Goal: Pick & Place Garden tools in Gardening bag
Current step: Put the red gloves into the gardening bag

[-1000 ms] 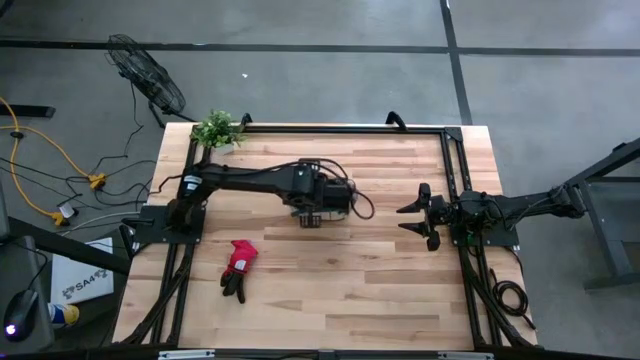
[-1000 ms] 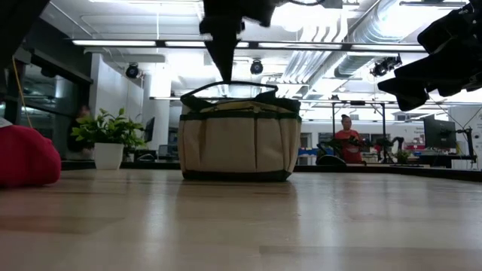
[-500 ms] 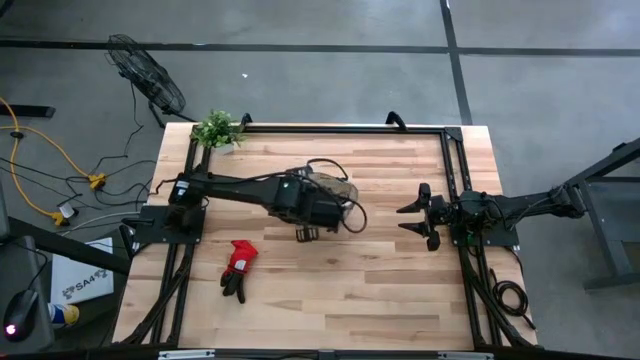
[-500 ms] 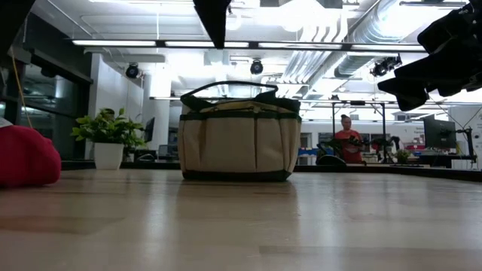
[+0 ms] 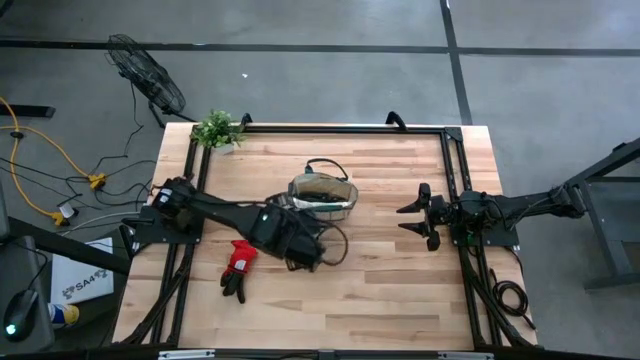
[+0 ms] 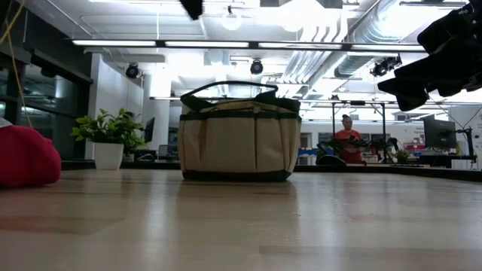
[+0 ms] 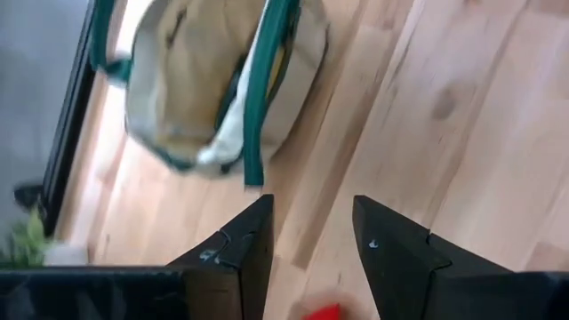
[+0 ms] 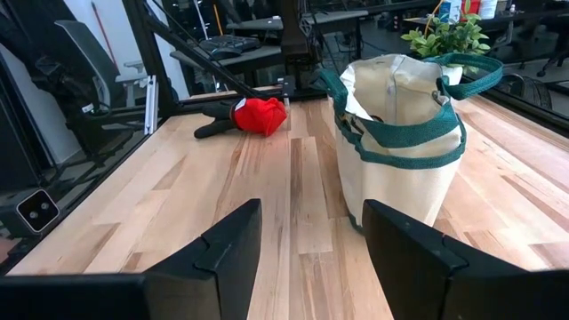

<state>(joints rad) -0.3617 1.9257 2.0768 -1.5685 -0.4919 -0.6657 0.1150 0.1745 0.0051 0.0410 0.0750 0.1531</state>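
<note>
Red glove pair [image 5: 238, 266] at our open, empty left gripper's [image 5: 300, 252] nine o'clock; soft fabric could slip. Right gripper [image 5: 412, 217] open.

I see pale wood planks with visible grain on the table [image 5: 400, 280], smooth with a soft sheen in the low view. The gardening bag [image 6: 237, 143] is matt tan cloth with woven green trim. The glove pair [image 8: 253, 116] looks like soft red-and-black fabric. Both grippers' fingers [image 8: 227, 258] are matt black plastic.

Potted plant [image 5: 216, 130] at table [image 5: 400, 290] corner
</note>
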